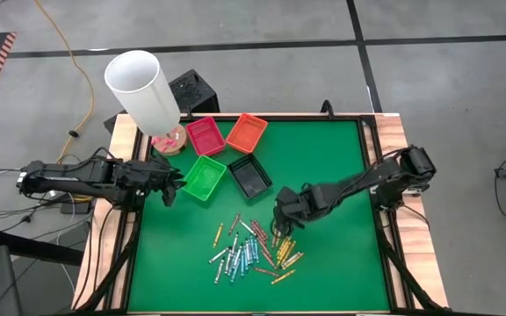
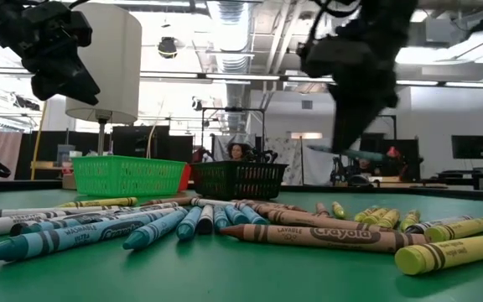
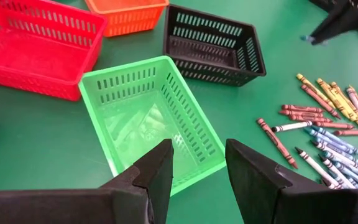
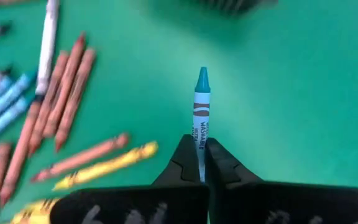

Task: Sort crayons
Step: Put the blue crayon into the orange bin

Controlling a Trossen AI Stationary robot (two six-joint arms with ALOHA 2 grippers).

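- Crayons (image 1: 251, 250) lie in a loose heap on the green desk (image 1: 341, 175), just below and beside the right hand (image 1: 281, 213); one blue crayon (image 4: 201, 115) is already out of the heap, pinched by its rear end between that hand's closed fingers with its tip pointing forward.
- Lifted clear of the desk in the low view, the right hand likely holds it so for carrying to a tray.
- Just ahead of that hand sits the black tray (image 1: 250, 176), the nearest of the four.
- Left hand (image 1: 172, 183) waits with fingers spread apart, hovering at the edge of the green tray (image 3: 153, 118), which looks empty.
- Beyond it stand the red tray (image 3: 36, 50) and orange tray (image 3: 127, 12), farthest from the heap.
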